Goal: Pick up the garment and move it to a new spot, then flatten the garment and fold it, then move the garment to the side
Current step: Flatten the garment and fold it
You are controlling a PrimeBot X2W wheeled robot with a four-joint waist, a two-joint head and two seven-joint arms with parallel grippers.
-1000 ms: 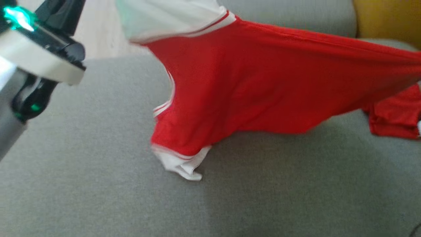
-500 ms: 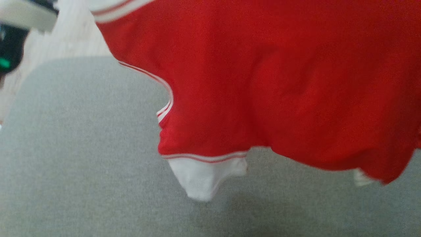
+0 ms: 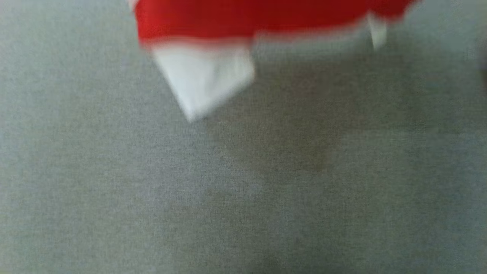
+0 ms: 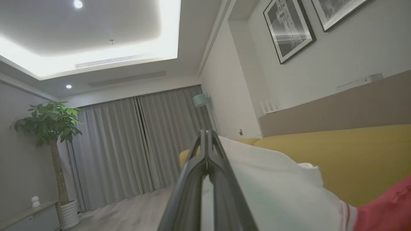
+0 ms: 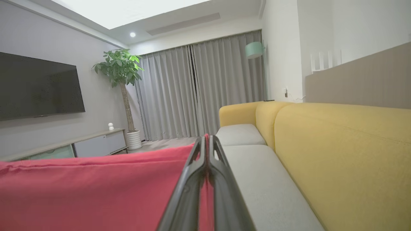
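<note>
The garment (image 3: 243,17) is a red shirt with white sleeves, hanging in the air over a grey sofa seat; its lower edge and one white sleeve (image 3: 203,78) show blurred at the top of the head view. My left gripper (image 4: 207,136) is shut on the garment's white sleeve cloth (image 4: 276,186). The right gripper (image 5: 207,139) is shut on the red body of the garment (image 5: 96,189), which stretches off to the left of it. Both pairs of fingers point roughly level across the room.
The grey sofa seat (image 3: 243,190) lies below the garment. A yellow backrest (image 5: 346,154) runs along the seat (image 5: 266,192). Farther off are grey curtains (image 5: 199,89), a potted tree (image 5: 120,70), a wall television (image 5: 38,86) and a low cabinet (image 5: 80,144).
The head view has swung down onto the sofa seat, so the garment now sits at the frame's top edge and the left arm has left the picture. The garment hangs higher, off the seat.
</note>
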